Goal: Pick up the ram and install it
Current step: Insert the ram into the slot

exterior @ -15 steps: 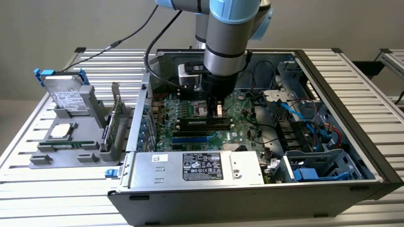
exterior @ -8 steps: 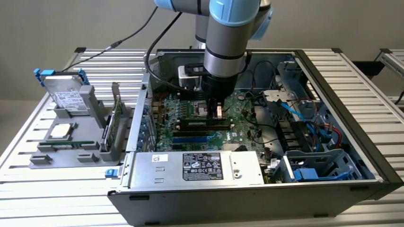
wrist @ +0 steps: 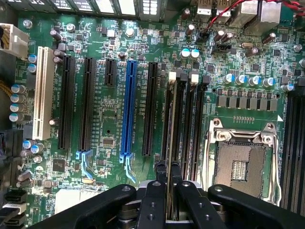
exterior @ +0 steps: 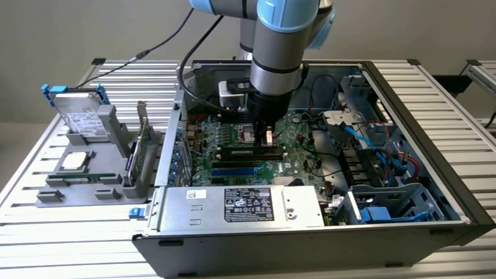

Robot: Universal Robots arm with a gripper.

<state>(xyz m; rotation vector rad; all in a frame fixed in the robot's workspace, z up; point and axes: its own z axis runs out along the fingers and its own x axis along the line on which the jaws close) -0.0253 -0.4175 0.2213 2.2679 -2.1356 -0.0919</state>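
From my console, the gripper is down inside the open computer case, near the middle of the exterior view and low over the motherboard. In the wrist view its two black fingers are drawn narrow, pinching the ram between them. I see the stick edge-on, as a thin line running away from the fingers. It lies along the bank of black memory slots, lined up with the outermost one, and its far end reaches the white latches. The empty processor socket is just beside that bank, and the blue expansion slot is well apart on the other side. I cannot tell whether the lower edge is already in the slot or just above it. I judge the stick to be very light, stiff along its length, and thin enough to crack or twist if loaded unevenly. The flat faces give smooth purchase, so it could slip or tilt in the pads. The sound hold is the one it has: across both faces, near the upper edge and mid-length, clear of the contact edge.
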